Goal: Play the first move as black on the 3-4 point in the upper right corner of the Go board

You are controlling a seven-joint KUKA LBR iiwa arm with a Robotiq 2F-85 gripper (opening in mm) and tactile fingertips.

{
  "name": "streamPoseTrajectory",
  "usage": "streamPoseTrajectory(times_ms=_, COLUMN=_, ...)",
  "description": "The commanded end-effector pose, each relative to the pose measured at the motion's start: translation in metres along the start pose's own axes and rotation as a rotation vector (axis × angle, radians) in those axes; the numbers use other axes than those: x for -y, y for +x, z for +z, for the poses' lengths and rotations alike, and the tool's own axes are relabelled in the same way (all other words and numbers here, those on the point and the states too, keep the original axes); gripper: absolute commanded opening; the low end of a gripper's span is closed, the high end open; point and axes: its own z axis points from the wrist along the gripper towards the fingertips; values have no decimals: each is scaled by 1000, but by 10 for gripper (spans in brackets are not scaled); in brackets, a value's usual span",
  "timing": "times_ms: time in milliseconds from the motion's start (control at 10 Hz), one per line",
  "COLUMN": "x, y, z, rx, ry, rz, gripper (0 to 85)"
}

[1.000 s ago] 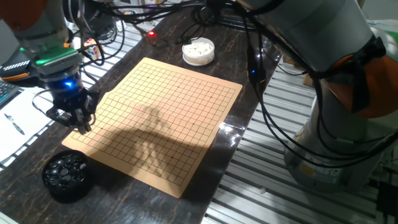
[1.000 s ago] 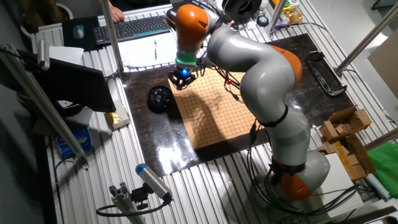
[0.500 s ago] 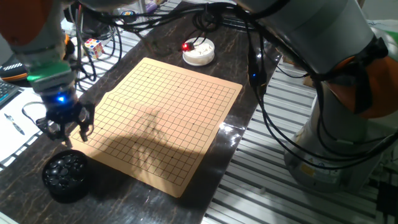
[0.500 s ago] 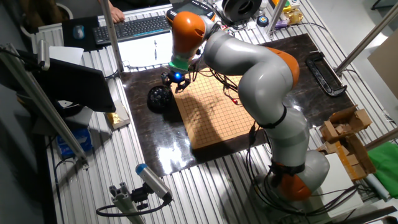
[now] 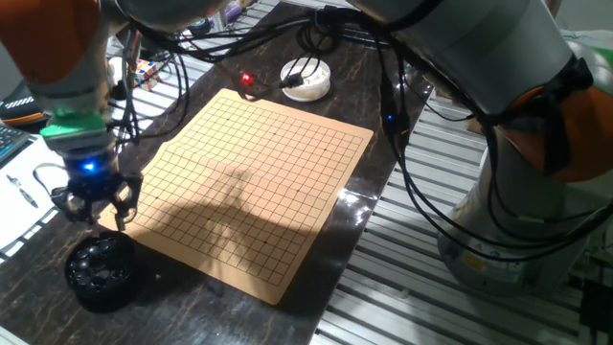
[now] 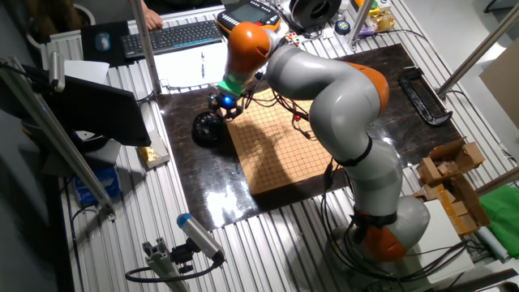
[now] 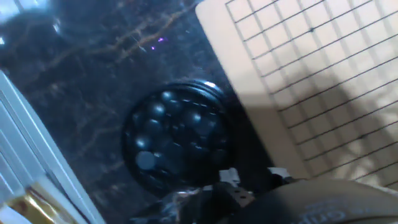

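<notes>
The black stones lie together in a round black bowl (image 5: 99, 271), off the board's near-left corner; the bowl also shows in the other fixed view (image 6: 207, 128) and the hand view (image 7: 177, 137). No single stone is held. The wooden Go board (image 5: 259, 182) carries no stones; its corner shows in the hand view (image 7: 323, 74). My gripper (image 5: 98, 215) hangs just above and behind the bowl, at the board's left edge, fingers spread and empty. In the other fixed view the gripper (image 6: 217, 105) is right beside the bowl. In the hand view the fingers are blurred at the bottom edge.
A white bowl of white stones (image 5: 306, 80) stands beyond the board's far corner, partly behind cables. A Rubik's cube (image 5: 144, 69) and papers lie at the left. The dark marbled table top (image 5: 38, 249) ends at slatted aluminium (image 5: 402, 278) on the right.
My gripper has moved off the board's left edge, toward me and down to the black bowl. The board and both bowls have not moved.
</notes>
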Motion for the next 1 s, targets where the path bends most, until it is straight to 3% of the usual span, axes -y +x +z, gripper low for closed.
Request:
streamPoseTrajectory(times_ms=0, x=-4, y=2, z=3, rx=25, ry=-22, rz=106, gripper=377)
streamPoseTrajectory(times_ms=400, x=-13, y=7, z=27, rx=77, ry=-44, rz=132, gripper=370)
streamPoseTrajectory(times_ms=900, x=-15, y=4, z=38, rx=88, ry=-55, rz=118, gripper=353)
